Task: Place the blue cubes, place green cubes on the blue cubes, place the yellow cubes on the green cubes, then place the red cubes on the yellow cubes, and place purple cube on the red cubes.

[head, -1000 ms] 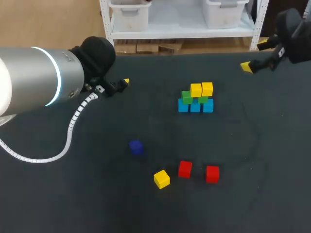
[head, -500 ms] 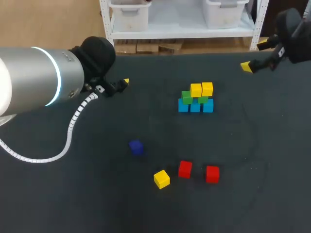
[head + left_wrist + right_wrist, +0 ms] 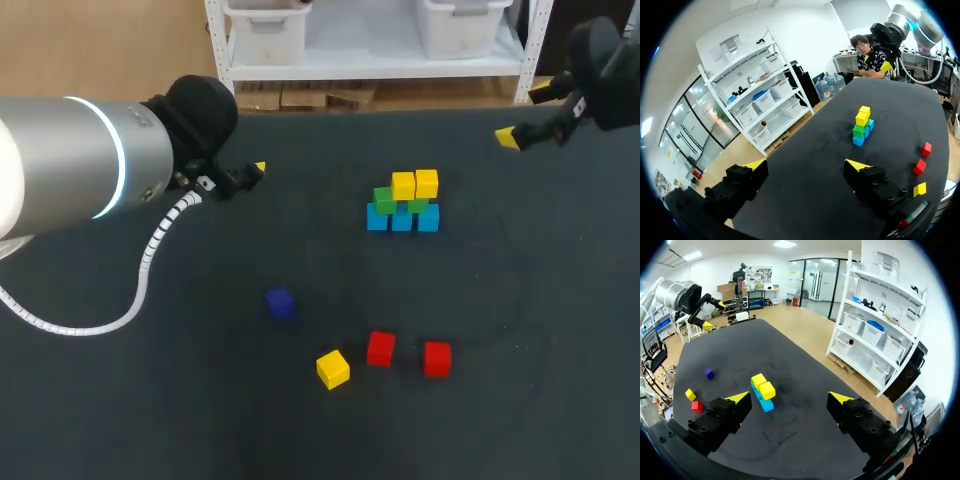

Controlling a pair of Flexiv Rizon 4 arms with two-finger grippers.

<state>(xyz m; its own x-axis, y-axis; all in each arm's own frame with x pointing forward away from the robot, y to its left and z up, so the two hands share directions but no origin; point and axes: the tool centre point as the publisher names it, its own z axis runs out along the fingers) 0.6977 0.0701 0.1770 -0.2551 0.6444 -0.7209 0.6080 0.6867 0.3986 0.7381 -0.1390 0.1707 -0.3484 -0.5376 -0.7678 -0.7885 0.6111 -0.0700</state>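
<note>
Nothing is seen moved: left gripper [image 3: 805, 165] and right gripper [image 3: 790, 398] are kept spread, empty; the loose yellow cube [image 3: 333, 368] is seemingly left waiting.

Head view: even, diffuse light from overhead. The dark matte surface [image 3: 200, 420] soaks it up, so there is no glare, only faint pale scuffs. Red cubes [image 3: 381, 348] and the loose yellow cube [image 3: 333, 368] throw short, soft shadows tight against their bases. The purple cube [image 3: 280, 303] shows low contrast against the dark surface. The silver casing of the left arm [image 3: 80, 160] is blown to white at the frame's edge; it is close to the lens and soft.

Wrist views: brighter, and the surface reads grey with a mild sheen. Straight lines bow toward the rim. The bodies of the left claw [image 3: 805, 165] and right claw [image 3: 790, 397] are lost in shadow, with the yellow tips well lit.
</note>
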